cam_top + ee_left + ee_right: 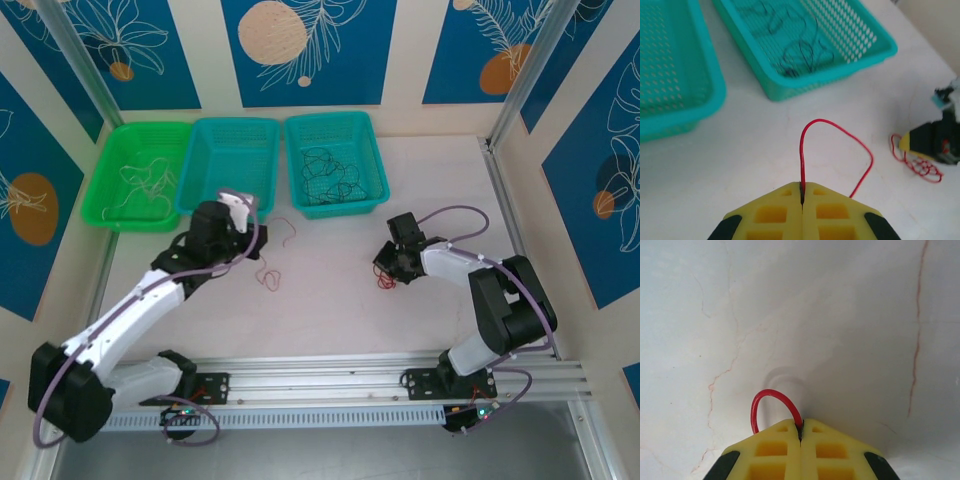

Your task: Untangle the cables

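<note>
Cable [801, 155], red, rises lengthwise from the left gripper [802, 186], clamped on it, arching toward the teal basket [840, 75]; right gripper [800, 426] pinches a small red loop [771, 390] over the table [330, 310].

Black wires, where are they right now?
In the top view, the black wires lie inside the rightmost teal basket, beside the middle basket.

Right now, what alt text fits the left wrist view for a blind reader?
The left end effector is shut on a thin red wire that arches up over the white table. Behind stand two teal plastic mesh baskets, the right one holding black wires; the right end effector sits by a red tangle.
</note>
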`<state>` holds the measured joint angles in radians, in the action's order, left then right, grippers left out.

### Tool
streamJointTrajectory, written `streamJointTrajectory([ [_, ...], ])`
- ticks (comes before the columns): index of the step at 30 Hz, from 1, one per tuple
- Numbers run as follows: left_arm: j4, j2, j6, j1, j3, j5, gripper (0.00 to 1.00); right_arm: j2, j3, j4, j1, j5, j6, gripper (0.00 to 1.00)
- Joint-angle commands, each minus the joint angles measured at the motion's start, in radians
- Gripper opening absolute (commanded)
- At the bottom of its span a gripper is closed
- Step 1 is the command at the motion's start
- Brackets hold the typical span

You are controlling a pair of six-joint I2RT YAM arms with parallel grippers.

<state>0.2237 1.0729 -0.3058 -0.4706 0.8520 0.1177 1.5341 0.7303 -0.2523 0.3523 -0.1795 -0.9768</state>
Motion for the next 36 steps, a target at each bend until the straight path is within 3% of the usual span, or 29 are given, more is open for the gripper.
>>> streamJointTrajectory([
  [1, 0.070, -0.014, 0.020, 0.048, 0.148, -0.026, 0.00, -0.018, -0.005, -0.006, 0.010, 0.013, -0.007, 0.00],
  [10, 0.026, 0.314, 0.078, 0.277, 0.521, -0.063, 0.00, -0.097, 0.013, -0.029, 0.059, 0.015, 0.000, 0.00],
  [16, 0.060, 0.595, 0.061, 0.349, 0.742, -0.035, 0.00, -0.228, 0.037, -0.069, 0.117, 0.016, 0.061, 0.00],
  [17, 0.074, 0.631, 0.057, 0.356, 0.768, -0.031, 0.04, -0.253, 0.047, -0.071, 0.129, 0.023, 0.077, 0.00],
  [19, 0.089, 0.670, 0.052, 0.363, 0.795, -0.013, 0.32, -0.289, 0.066, -0.081, 0.147, 0.028, 0.097, 0.00],
  [20, 0.089, 0.671, 0.050, 0.363, 0.796, -0.005, 0.41, -0.305, 0.079, -0.089, 0.156, 0.027, 0.105, 0.00],
  [23, 0.026, 0.609, 0.025, 0.362, 0.723, 0.032, 0.50, -0.335, 0.119, -0.106, 0.179, 0.028, 0.130, 0.00],
  [30, -0.008, 0.325, -0.016, 0.317, 0.491, 0.112, 0.50, -0.291, 0.245, -0.023, 0.247, 0.114, 0.211, 0.00],
  [36, 0.044, 0.017, -0.031, 0.167, 0.226, -0.011, 0.51, -0.071, 0.477, 0.092, 0.297, 0.193, 0.277, 0.00],
])
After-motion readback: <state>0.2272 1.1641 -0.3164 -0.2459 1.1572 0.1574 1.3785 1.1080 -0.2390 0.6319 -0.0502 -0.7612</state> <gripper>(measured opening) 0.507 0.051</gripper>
